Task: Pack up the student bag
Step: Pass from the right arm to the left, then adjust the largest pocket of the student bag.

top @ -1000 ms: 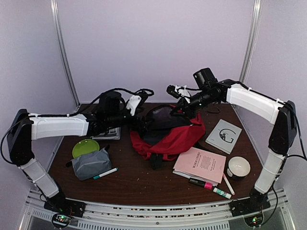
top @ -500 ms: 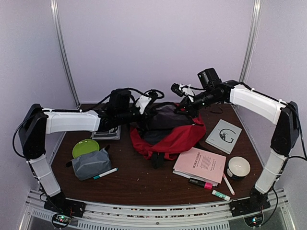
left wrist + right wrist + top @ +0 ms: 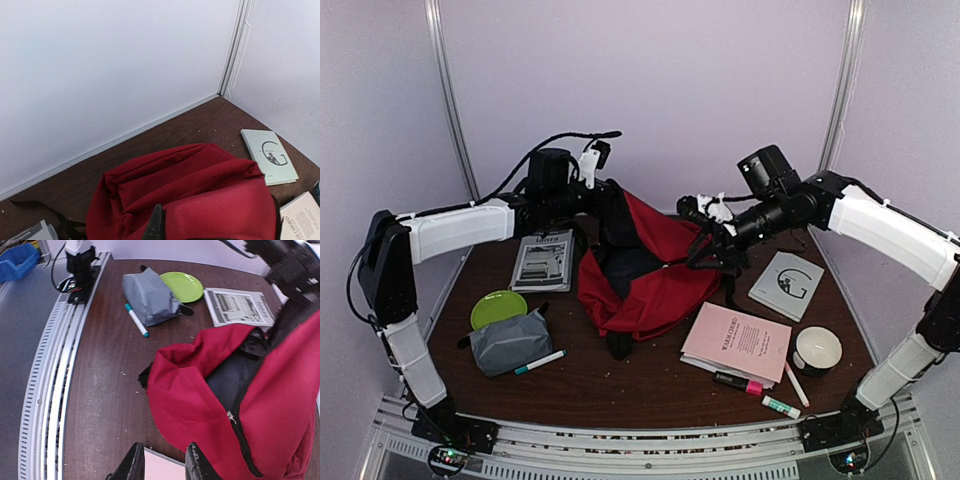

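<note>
Student bag [image 3: 655, 285] is red and black, plate [image 3: 498, 308] lime-green, pouch [image 3: 510, 342] grey, booklet [image 3: 737, 343] pink.

The red student bag [image 3: 660, 290] sits half upright on the table [image 3: 600, 385], zipper open.

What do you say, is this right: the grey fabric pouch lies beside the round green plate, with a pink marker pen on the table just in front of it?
Not quite. The marker pen in front of the grey fabric pouch is white with a teal cap, not pink, as the right wrist view shows. The pouch does lie beside the round green plate.
</note>
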Controlling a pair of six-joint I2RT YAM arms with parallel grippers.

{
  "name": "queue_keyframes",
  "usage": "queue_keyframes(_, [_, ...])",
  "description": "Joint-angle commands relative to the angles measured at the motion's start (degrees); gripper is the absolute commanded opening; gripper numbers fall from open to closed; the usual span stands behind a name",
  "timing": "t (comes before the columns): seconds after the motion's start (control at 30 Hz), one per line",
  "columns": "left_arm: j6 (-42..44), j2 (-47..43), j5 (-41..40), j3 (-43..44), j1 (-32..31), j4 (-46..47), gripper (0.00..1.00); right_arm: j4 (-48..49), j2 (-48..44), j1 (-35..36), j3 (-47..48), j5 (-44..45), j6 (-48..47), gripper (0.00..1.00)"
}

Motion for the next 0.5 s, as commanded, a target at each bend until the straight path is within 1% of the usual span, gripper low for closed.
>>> queue_keyframes(0.0, [-10.34, -5.33, -1.51, -1.74, -2.14, 4.27, 0.0, -4.2, 2.11, 5.79, 0.93, 2.88, -4.33, 0.3])
queue_keyframes(0.07, [-10.21, -6.25, -3.85, -0.42, -3.11, -0.16, 0.0, -2.55, 3.95, 8.9, 1.58, 5.77, -4.18, 0.33])
queue_keyframes(0.13, [-10.32, -7.09, -4.47, 1.12, -3.61, -4.32, 0.0, -0.54, 6.39, 11.38, 2.69, 8.87, -3.15, 0.36])
queue_keyframes(0.2, [-10.5, -8.69, -4.9, 1.01, -3.72, -6.09, 0.0, 1.75, 8.85, 12.25, 3.49, 9.96, -1.57, 0.41])
queue_keyframes(0.27, [-9.41, -10.31, -4.82, 0.65, -3.73, -7.31, 0.0, 3.96, 10.41, 12.4, 2.97, 9.82, -1.26, 0.5])
queue_keyframes(0.37, [-6.21, -11.44, -2.34, 1.66, -3.76, -11.33, 0.0, 8.4, 11.95, 12.8, 0.69, 12.36, -0.72, 0.6])
queue_keyframes(0.47, [-5.06, -12.69, 0.63, 1.31, -3.73, -14.13, 0.0, 10.68, 14.39, 13.28, 1.21, 16.74, 0.09, 0.63])
